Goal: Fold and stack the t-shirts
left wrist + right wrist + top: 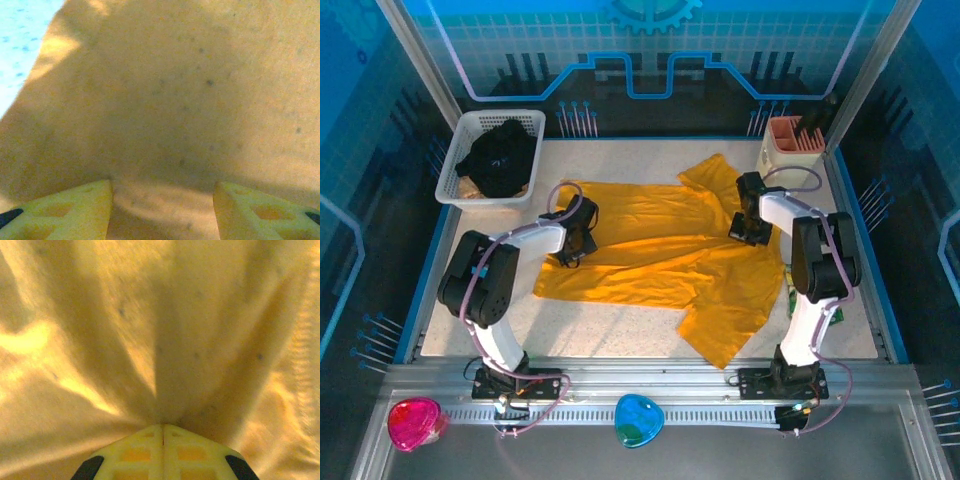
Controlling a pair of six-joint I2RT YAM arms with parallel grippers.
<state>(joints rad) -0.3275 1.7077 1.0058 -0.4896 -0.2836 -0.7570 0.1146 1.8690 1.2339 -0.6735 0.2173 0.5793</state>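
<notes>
The golden-yellow t-shirt (660, 255) lies spread across the middle of the table, creased, with a sleeve toward the back and a flap hanging toward the front right. My left gripper (575, 240) rests on its left edge. In the left wrist view the gripper (162, 200) is open, its fingers (75, 210) apart with yellow cloth (175, 100) lying between and beyond them. My right gripper (748, 228) sits on the shirt's right part. It (163, 427) is shut on the cloth (165, 330), with folds fanning out from the tips. The black t-shirt (498, 155) lies bunched in the basket.
A white mesh basket (460, 190) stands at the back left of the table (620, 335). A salmon-coloured holder (790, 145) stands at the back right. Something green (790, 300) lies by the right arm. A pink (415, 420) and a blue (640, 420) heart-shaped piece sit on the front rail.
</notes>
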